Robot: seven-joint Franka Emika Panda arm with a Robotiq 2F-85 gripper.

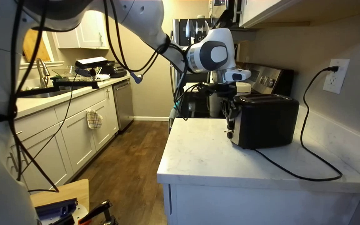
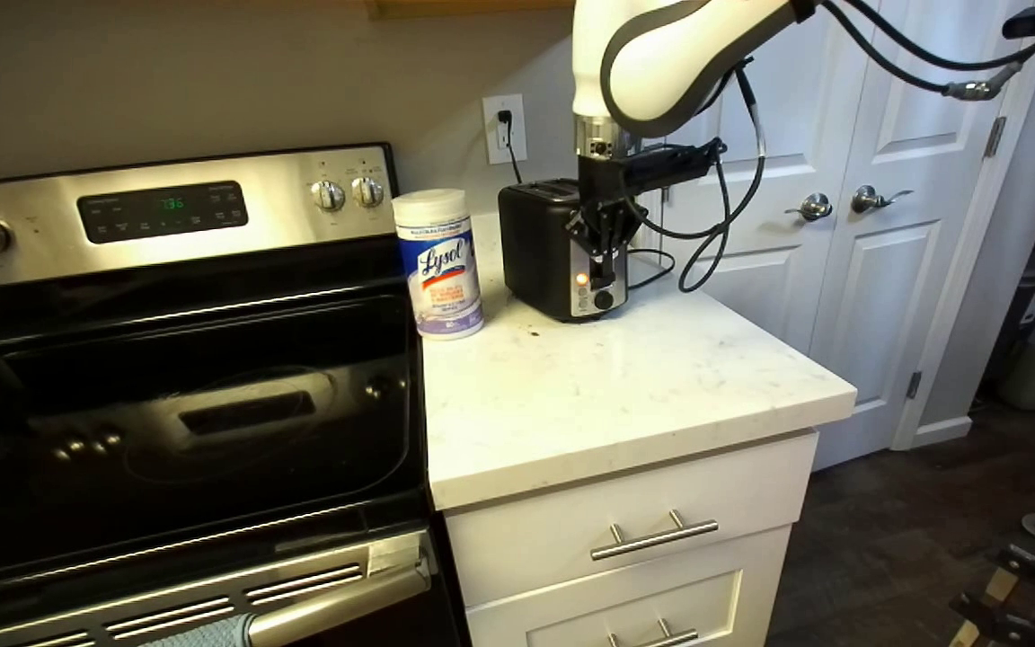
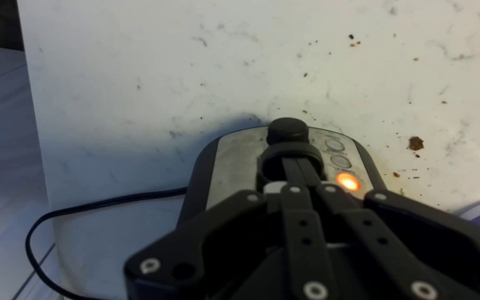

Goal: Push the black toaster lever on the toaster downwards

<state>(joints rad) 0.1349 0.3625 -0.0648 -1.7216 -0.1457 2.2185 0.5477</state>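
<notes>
Wrist view has the gripper (image 3: pixel 299 161), jaws pressed together, seemingly on the lever (image 3: pixel 292 148) of the toaster (image 3: pixel 236 163), with a knob (image 3: pixel 287 131) at the lever's twelve o'clock and a lit button (image 3: pixel 348 181) at four, so pushing looks nearly done and lifting straight clear should follow.

The white counter (image 2: pixel 652 382) carries toaster (image 1: pixel 267 125), canister (image 2: pixel 441 270), cord (image 1: pixel 317 179), crumbs (image 3: pixel 416 143).

Lysol canister (image 2: pixel 442 274) upright on the pale counter (image 2: pixel 625 377) beside the stove (image 2: pixel 212 467), plaid towel (image 1: pixel 94 119) on white cabinets (image 1: pixel 78 143).
</notes>
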